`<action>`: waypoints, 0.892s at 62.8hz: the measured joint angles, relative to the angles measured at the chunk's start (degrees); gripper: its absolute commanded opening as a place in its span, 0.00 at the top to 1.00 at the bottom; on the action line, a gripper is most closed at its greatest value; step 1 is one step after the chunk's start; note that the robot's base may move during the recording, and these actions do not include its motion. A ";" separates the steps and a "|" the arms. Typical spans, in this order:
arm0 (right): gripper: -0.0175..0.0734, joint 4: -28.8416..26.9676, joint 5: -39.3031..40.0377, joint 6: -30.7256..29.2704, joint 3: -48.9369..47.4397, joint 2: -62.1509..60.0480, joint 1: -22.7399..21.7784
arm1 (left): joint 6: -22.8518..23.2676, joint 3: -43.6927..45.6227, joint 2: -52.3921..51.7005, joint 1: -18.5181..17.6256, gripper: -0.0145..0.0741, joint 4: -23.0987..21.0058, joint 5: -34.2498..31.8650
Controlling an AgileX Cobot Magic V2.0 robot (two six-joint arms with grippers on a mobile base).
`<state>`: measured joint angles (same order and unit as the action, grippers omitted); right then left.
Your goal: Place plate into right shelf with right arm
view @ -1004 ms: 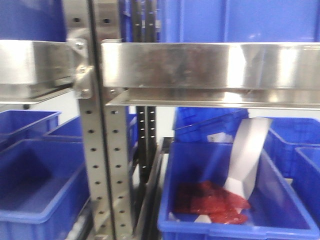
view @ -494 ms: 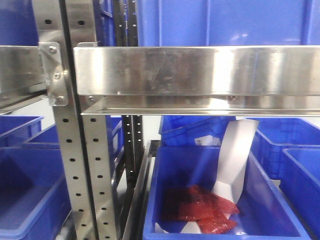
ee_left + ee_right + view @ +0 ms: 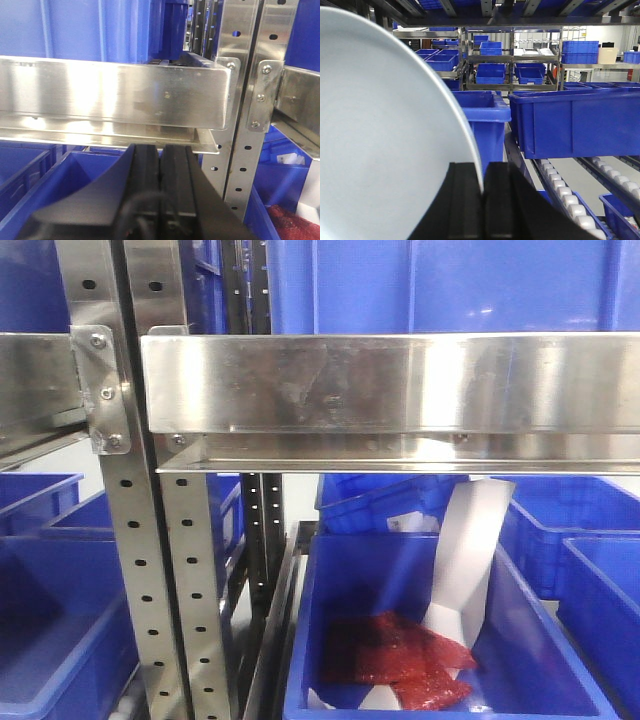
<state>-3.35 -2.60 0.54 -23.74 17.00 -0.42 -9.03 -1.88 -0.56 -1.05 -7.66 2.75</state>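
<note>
Looking along the right wrist camera, the plate (image 3: 380, 140) fills the lower left of the view, white and glossy. The right gripper (image 3: 483, 169) has it by the rim: its two black fingers (image 3: 465, 197) are drawn in to a thin slot, and the plate's edge is pinched in that slot. Being round, the plate has no long axis to call. What counts is how it sits. It stands out ahead of the gripper with its broad face turned to the camera, and its rim sweeps in one curve from the top left down into the fingers. Its lower left runs off the picture, so I can't tell whether it touches anything there. Just past the rim sits a blue bin (image 3: 487, 125), with a bigger bin (image 3: 575, 122) beside it and a track of white rollers (image 3: 565, 192) below.

Over to the left wrist camera. The left gripper (image 3: 160, 155) has its fingers pressed flat together with nothing between them. It sits low in front of a steel rail (image 3: 115, 95), next to a perforated upright (image 3: 242, 150).

Front camera now, and the right shelf (image 3: 400, 385) is up close, its shiny front rail running straight across. Under it a lower bin (image 3: 340, 580) holds red packets (image 3: 395, 660), and a white strip (image 3: 465, 550) leans tilted inside.
</note>
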 measured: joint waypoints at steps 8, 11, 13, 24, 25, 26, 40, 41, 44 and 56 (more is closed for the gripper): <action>0.75 0.00 0.00 0.00 0.00 0.00 0.00 | 0.00 0.00 0.00 0.00 0.98 0.00 0.00; 0.75 0.00 0.00 0.00 0.00 0.00 0.00 | 0.00 0.00 0.00 0.00 0.98 0.00 0.00; 0.75 0.00 0.00 0.00 0.00 0.00 0.00 | 0.00 0.00 0.00 0.00 0.98 0.00 0.00; 0.75 0.00 0.00 0.00 0.00 0.00 0.00 | 0.00 0.00 0.00 0.00 0.98 0.00 0.00; 0.75 0.00 0.00 0.00 0.00 0.00 0.00 | 0.00 0.00 0.00 0.00 0.98 0.00 0.00; 0.75 0.00 0.00 0.00 0.00 0.00 0.00 | 0.00 0.00 0.00 0.00 0.98 0.00 0.00; 0.75 0.00 -1.40 0.00 -3.27 0.86 0.00 | 0.00 0.00 0.00 0.00 0.98 0.00 0.00; 0.75 0.00 -1.77 0.00 -3.93 1.26 0.00 | 0.00 0.00 0.00 0.00 0.98 0.00 0.00; 0.75 0.00 -2.39 0.00 -6.06 2.37 0.00 | 0.00 0.00 0.00 0.00 0.98 0.00 0.00; 0.75 0.00 -2.85 0.00 -18.76 10.58 0.00 | 0.00 0.00 0.00 0.00 0.98 0.00 0.00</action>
<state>-3.35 -5.45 0.54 -42.50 27.59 -0.42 -9.03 -1.88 -0.56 -1.05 -7.66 2.75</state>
